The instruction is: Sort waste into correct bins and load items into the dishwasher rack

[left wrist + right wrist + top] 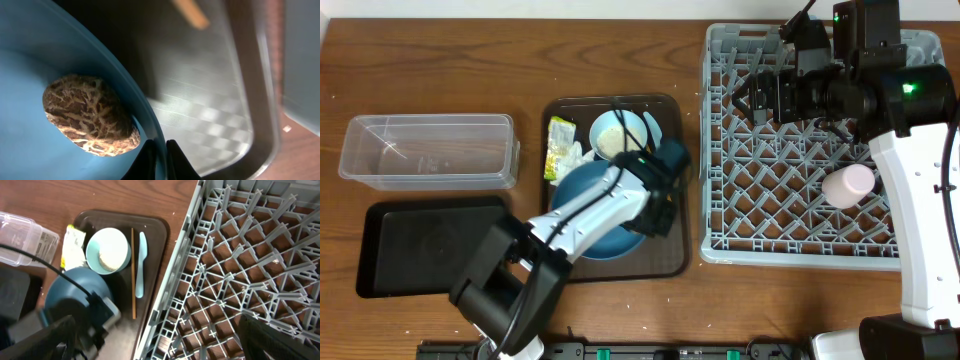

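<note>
Our left gripper (160, 151) pinches the rim of the big round dark blue plate (30, 65) on the dark brown serving tray (210, 100). We see a brown crumbly lump (90, 122) on it, its long side slanting down-right. Our right gripper (745, 100) gapes above the grey plastic rack (770, 200).

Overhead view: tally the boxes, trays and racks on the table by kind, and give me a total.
Clear plastic box: 1
Black tray: 1
Brown serving tray: 1
Grey dishwasher rack: 1
Total: 4
</note>
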